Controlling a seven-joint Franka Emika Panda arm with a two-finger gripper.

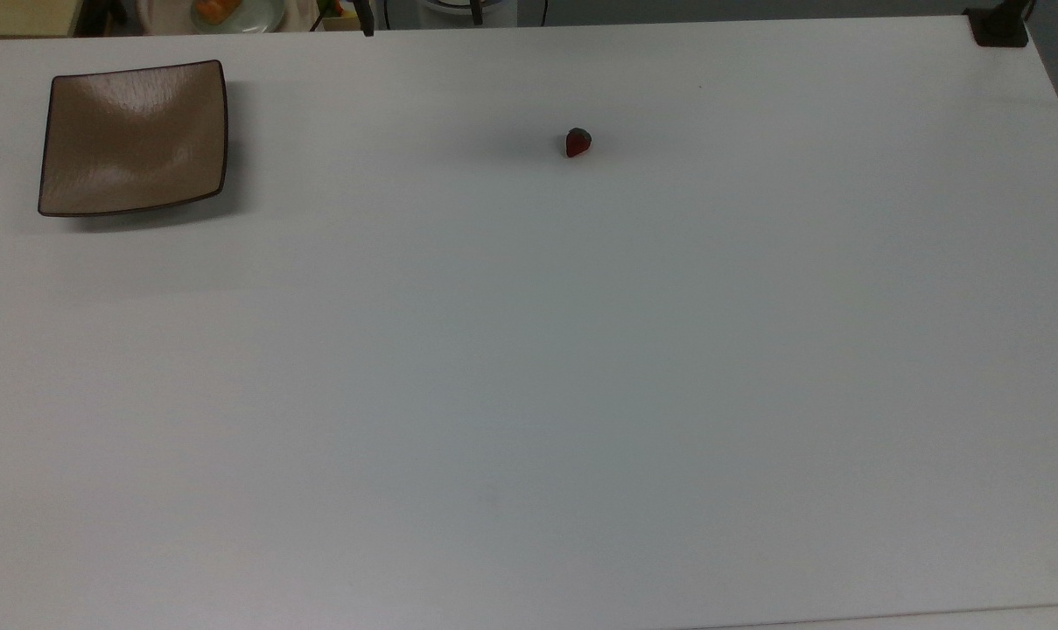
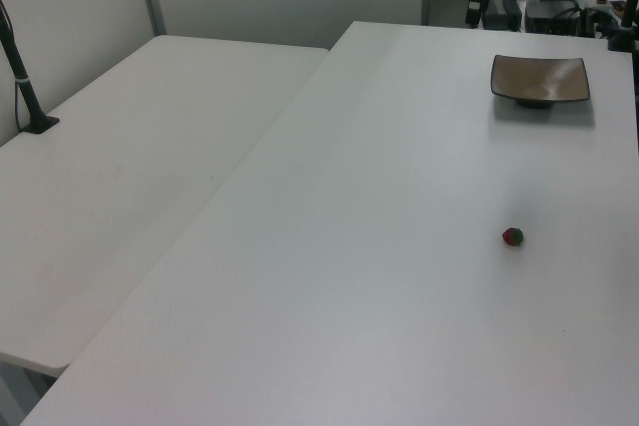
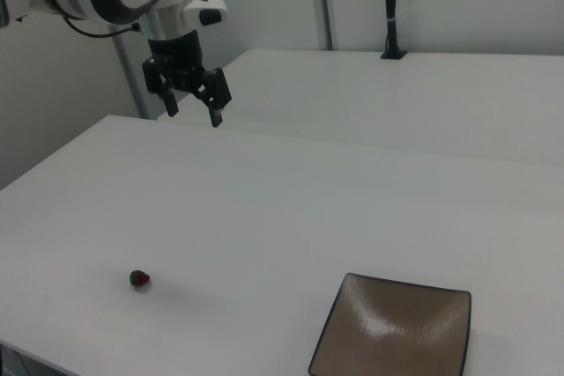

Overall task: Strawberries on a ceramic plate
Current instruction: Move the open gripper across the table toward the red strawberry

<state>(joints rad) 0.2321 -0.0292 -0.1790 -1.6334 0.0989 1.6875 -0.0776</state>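
A tiny dark red strawberry [image 1: 578,143] with a green cap lies alone on the white table, seen also in the left view [image 2: 512,237] and in the right view [image 3: 138,278]. The tan-brown square ceramic plate [image 1: 133,136] sits bare near the top view's upper left corner; it is at the left view's upper right [image 2: 540,79] and the right view's bottom [image 3: 395,337]. In the right view my gripper [image 3: 193,111] hangs open high above the table at the upper left, well away from the strawberry and the plate, with nothing between its fingers.
A second white table [image 2: 130,177] adjoins on the left view's left, with a black post [image 2: 25,82] on it. A pale green round plate with orange food [image 1: 235,12] lies beyond the top view's upper edge. A black clamp [image 1: 999,26] sits at the top view's upper right corner.
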